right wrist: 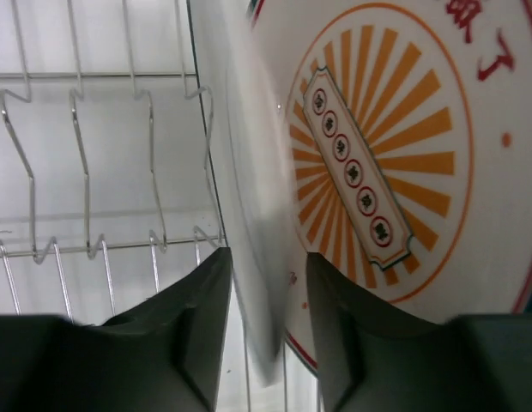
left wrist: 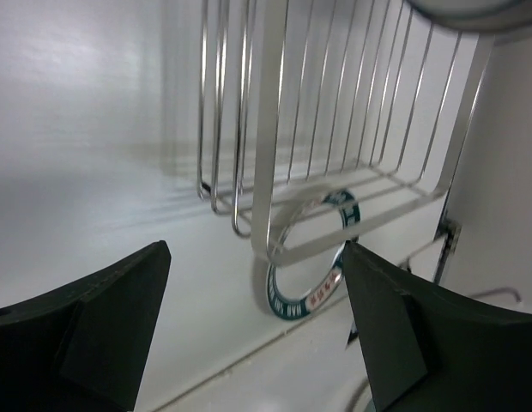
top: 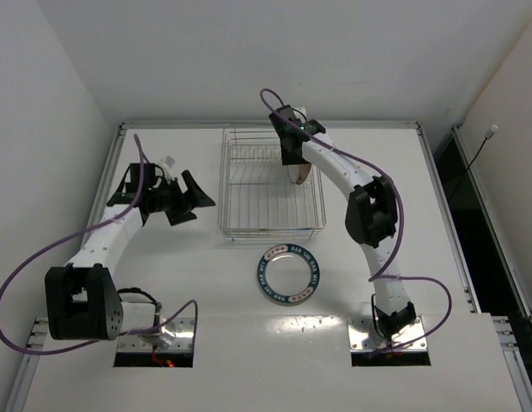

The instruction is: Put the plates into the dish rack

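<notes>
the orange plate (right wrist: pixel 377 172) stands on edge inside the rack (top: pixel 225 172), toward its right side, and my right pincer (right wrist: pixel 266 257) comes down over it from above. the rim runs up between my two fingers (right wrist: pixel 189 343); they stand a little apart, one on each side of the rim, and i cannot tell whether the pads press it or only straddle it. the sunburst face looks to the right of my wrist view and the back faces the prongs (right wrist: pixel 86 172). from above the plate shows only as a thin sliver, its long line running from the near wall of the rack toward the far wall, close to the right wall. left of the rim i see a row of upright prongs with the table (top: pixel 163 283) showing through the wires. the teal plate (top: pixel 288 275) lies flat on the table, lettering up, just in front of the rack's near rim and apart from it; in the left wrist view it shows through the rack's corner wires. my left pincer (top: pixel 190 206) hangs off to the left of the rack, well apart from its left wall, fingers spread wide with nothing between them, pointing toward the rack's near left corner. there is open table between it and the wire.
</notes>
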Tool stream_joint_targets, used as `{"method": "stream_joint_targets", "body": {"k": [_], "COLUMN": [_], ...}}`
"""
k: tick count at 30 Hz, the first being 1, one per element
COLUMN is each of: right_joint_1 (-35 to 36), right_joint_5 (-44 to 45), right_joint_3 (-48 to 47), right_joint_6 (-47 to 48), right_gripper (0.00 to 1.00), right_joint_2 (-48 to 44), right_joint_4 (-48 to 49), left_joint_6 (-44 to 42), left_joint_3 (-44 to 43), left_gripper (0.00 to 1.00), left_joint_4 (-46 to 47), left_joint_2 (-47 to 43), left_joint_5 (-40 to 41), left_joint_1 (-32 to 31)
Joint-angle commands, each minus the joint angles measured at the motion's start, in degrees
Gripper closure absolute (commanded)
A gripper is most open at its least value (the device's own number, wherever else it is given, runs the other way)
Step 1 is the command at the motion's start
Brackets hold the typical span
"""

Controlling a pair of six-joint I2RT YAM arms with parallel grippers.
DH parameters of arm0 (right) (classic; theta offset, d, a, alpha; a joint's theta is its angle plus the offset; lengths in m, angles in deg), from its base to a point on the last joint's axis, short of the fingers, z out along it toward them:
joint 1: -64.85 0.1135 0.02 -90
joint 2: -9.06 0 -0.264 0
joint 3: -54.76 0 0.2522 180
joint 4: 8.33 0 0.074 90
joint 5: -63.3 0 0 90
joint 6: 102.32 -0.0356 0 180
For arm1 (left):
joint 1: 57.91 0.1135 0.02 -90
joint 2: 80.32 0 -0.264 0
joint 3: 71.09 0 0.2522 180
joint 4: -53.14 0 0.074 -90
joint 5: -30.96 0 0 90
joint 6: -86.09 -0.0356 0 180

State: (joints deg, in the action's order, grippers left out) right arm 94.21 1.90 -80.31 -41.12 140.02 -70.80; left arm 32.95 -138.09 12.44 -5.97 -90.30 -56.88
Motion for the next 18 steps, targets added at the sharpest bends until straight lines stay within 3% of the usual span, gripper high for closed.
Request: {"method": "stream_joint_targets", "body": {"k": [1,6,9,12,18], "right_joint_1": [-0.1,0.4,1.0,1.0,0.5], "right_joint_5": [-2.7,-3.7,-5.6,-10.1,-15.4], "right_joint_3": [-2.4,-7.3,-6.3,2.6,18.5], "right_joint_6": [-0.8,-0.8,-0.8,-0.8,-0.2], "right_gripper": [0.58,0.34,0.33,0.32,0.28], "right_joint_2": [-6.0,-11.9,-20.1,-32.0,-49.7], "right_joint_4": [-0.8,-5.7,-6.5,-1.6,3.3], "left_joint_6": [-2.3,-5.0,-2.9,-1.4,-0.7], "left_joint_3": [6.4,15.4,20.0,21.8,19.1], "left_gripper": [0.21,0.21,0.21,0.21,0.21], "left_joint_4": [6.4,8.9,15.0,19.1,21.0], "left_joint_2": [-5.2,-7.3,-7.3,-5.9,9.0], "left_joint_5": [-8.7,-8.7,-8.7,-7.9,-2.2], "left_joint_1": [-3.8,-11.2,-18.0,-22.5,-31.3]}}
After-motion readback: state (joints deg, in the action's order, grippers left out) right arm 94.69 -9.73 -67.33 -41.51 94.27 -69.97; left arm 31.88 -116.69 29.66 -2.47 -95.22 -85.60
